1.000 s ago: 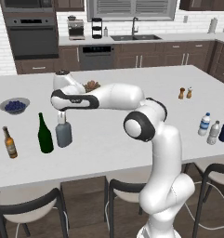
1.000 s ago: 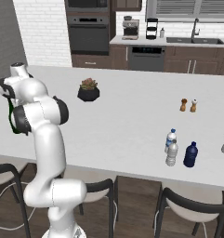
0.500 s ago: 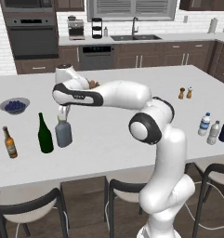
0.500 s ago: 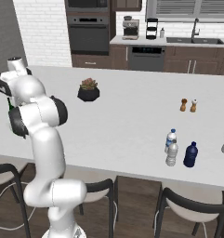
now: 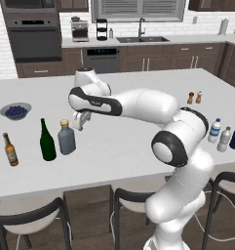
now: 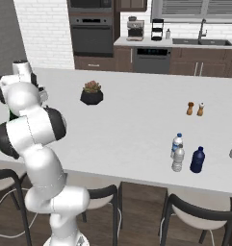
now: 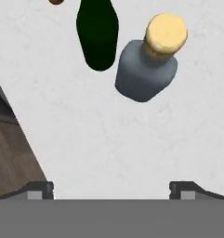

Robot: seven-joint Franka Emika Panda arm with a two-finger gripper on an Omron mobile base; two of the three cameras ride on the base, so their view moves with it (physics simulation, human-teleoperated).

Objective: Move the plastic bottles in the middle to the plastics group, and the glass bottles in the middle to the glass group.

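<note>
Gripper (image 5: 79,121) spread wide, empty, to the right of squat grey bottle (image 5: 66,138) beside green wine bottle (image 5: 47,141), hand view showing tan stopper (image 7: 166,32) at 1 o'clock

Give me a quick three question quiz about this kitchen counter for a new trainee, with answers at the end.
1. True or false: the tool is gripping the grey bottle.
2. Which stands right beside the grey bottle: A) the green wine bottle, B) the dark blue bottle, C) the bowl?
3. What colour is the grey bottle's stopper?

Key: 1. False; in the hand view the open fingers have nothing between them and the bottle stands apart on the counter. 2. A. 3. Tan.
</note>
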